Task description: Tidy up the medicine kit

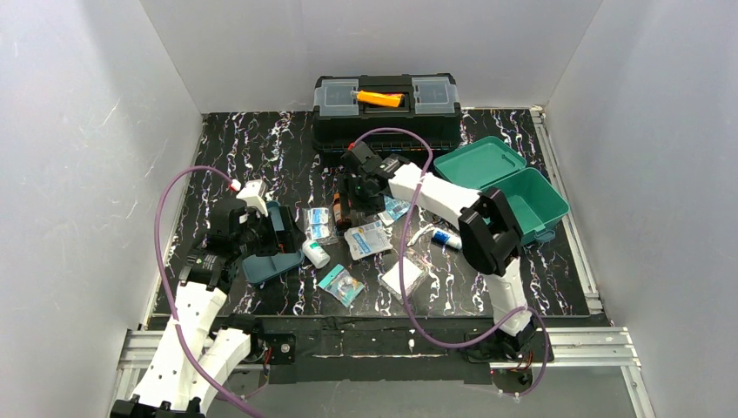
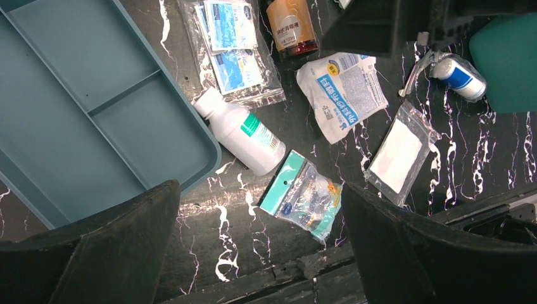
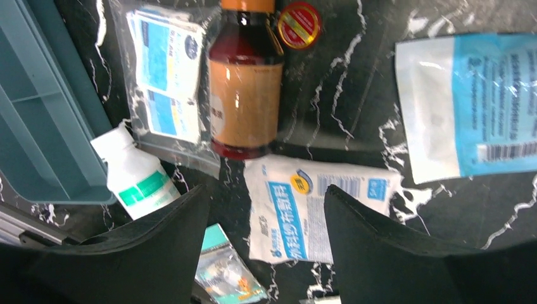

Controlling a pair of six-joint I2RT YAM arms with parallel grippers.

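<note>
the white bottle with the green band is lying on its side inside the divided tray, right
Not quite. The white bottle is lying on its side, but on the table just outside the divided tray, by its corner, not inside it. The left wrist view shows this.

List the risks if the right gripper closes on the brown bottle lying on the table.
1. The brown bottle lies on its side by the open right gripper; being round, it may roll or slip as the jaws close.
2. The small red tin sits right at its neck and the sachet bag along its side; either could get nudged or pinched.
</note>
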